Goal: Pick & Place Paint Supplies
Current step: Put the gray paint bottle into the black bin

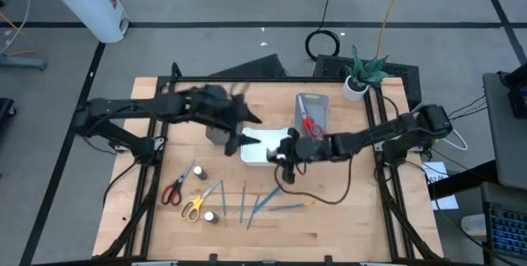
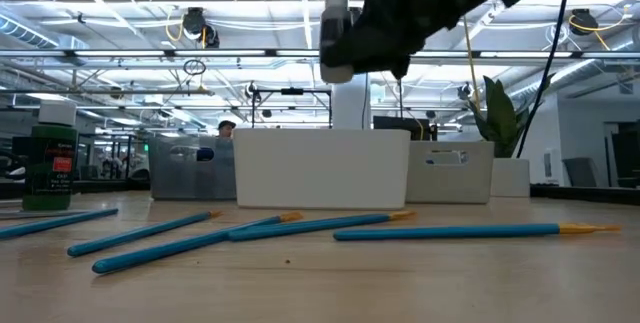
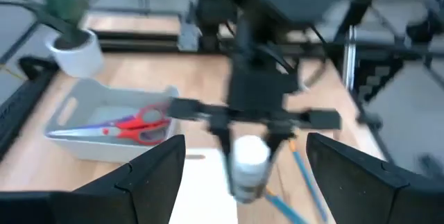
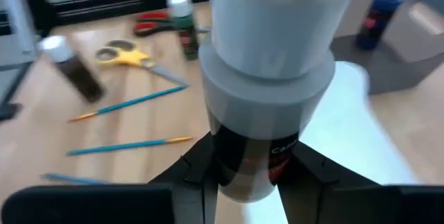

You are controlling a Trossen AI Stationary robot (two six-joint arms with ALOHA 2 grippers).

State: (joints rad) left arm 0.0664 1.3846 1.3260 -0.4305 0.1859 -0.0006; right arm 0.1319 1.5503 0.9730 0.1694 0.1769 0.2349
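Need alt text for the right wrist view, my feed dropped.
The right gripper clamps a white-capped paint bottle that fills the frame. Beyond it on the wooden table lie three blue brushes, yellow scissors, red scissors and two more bottles.

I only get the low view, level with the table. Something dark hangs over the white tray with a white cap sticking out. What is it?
Observer: That is the right gripper, closed on a paint bottle with a white cap.
Operator: Is anything in the grey tray behind it? I see only its wall.
Observer: Yes, red scissors lie in the grey tray.
Operator: And the other arm?
Observer: The left gripper hangs open beside the white tray, holding nothing.
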